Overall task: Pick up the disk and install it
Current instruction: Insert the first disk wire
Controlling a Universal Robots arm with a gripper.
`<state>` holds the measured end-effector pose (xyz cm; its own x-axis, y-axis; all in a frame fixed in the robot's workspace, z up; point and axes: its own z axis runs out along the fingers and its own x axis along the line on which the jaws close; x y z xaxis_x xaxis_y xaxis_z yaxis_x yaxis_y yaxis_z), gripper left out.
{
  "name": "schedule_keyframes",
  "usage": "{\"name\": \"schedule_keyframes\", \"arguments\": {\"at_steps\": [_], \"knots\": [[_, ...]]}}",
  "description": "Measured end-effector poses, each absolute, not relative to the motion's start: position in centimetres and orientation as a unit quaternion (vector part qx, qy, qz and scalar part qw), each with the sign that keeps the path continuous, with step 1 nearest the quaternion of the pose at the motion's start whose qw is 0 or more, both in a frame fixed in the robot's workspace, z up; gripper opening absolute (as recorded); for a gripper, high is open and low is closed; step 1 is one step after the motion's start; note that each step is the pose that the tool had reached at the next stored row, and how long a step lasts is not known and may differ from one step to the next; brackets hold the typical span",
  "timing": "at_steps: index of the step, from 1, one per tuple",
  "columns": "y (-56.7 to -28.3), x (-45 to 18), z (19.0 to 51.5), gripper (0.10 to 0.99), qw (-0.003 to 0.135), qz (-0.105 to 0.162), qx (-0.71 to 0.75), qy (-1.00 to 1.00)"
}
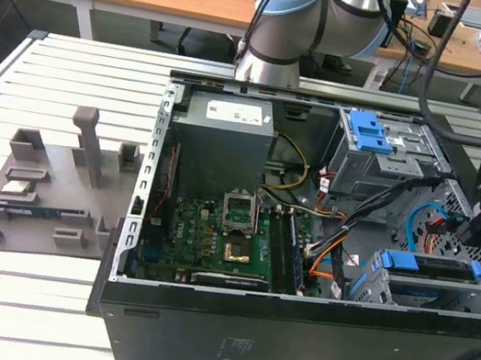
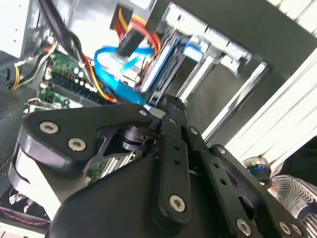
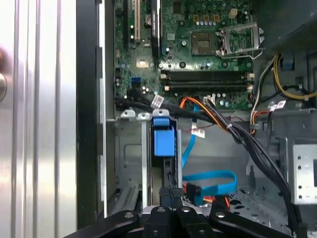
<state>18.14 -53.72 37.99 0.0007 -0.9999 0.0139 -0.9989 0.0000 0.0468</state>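
The disk (image 1: 425, 267), silver with a blue plastic frame, lies in the drive cage at the front corner of the open computer case, on the exterior view's right. Its blue end (image 3: 164, 141) sits between the cage rails in the first wrist view, and its edge (image 2: 166, 54) shows blue in the second wrist view. My black gripper (image 1: 471, 237) hangs just above the disk's outer end. The fingertips (image 3: 171, 192) look pressed together with nothing between them. Whether they touch the disk I cannot tell.
The case wall (image 1: 287, 337) rings the work area. Inside are a green motherboard (image 1: 220, 242), a grey power supply box (image 1: 224, 140) and a second cage with a blue latch (image 1: 370, 133). Blue and orange cables (image 3: 208, 178) lie beside the disk cage. A grey parts fixture (image 1: 43, 192) sits on the slatted table.
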Motion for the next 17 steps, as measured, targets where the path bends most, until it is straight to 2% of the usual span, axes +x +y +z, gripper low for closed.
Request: {"name": "schedule_keyframes", "arguments": {"at_steps": [6,14,15,16,17], "knots": [[-49.7,19.7,37.4,0.106,0.025,-0.012,0.707,-0.707],[-49.4,19.7,37.1,0.106,0.026,-0.013,0.707,-0.707],[-49.4,19.7,37.1,0.114,0.026,-0.013,0.707,-0.707],[-49.4,19.7,37.1,0.169,0.026,-0.012,0.707,-0.707],[-49.4,19.7,37.1,0.169,0.026,-0.012,0.707,-0.707]]}}
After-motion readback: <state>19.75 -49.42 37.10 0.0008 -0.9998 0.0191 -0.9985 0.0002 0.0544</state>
